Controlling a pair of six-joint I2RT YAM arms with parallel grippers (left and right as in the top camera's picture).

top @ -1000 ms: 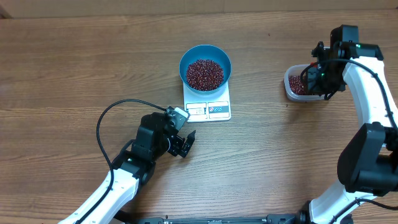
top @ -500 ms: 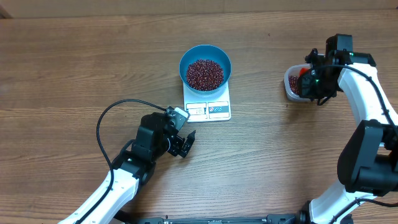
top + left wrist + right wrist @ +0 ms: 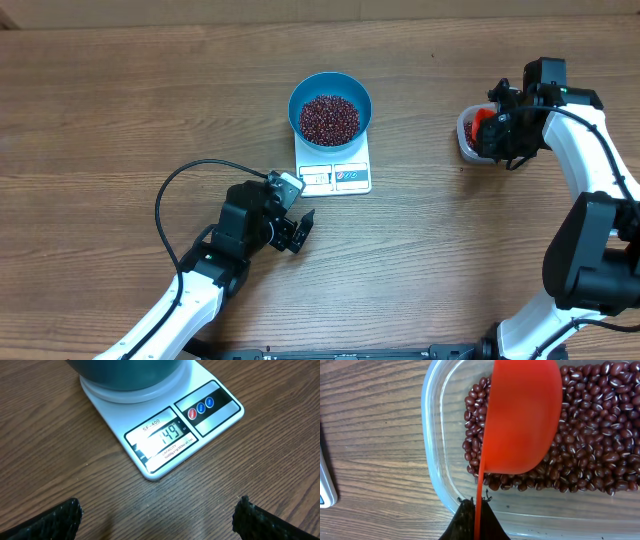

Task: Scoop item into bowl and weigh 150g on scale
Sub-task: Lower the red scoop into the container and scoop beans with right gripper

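Right gripper pinches the red scoop by its thin handle over beans in the clear tub near the worktop's right edge, likely for a top-up. Mid-worktop, the teal bowl loads the scale — it reads 149 — while the left gripper, spread wide and empty, faces the display.

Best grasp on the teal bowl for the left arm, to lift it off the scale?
Pinch the bowl by its rim, from above on its left side, one finger inside, one outside. It looks too wide to span, and the beans heap centrally, leaving the rim bare.
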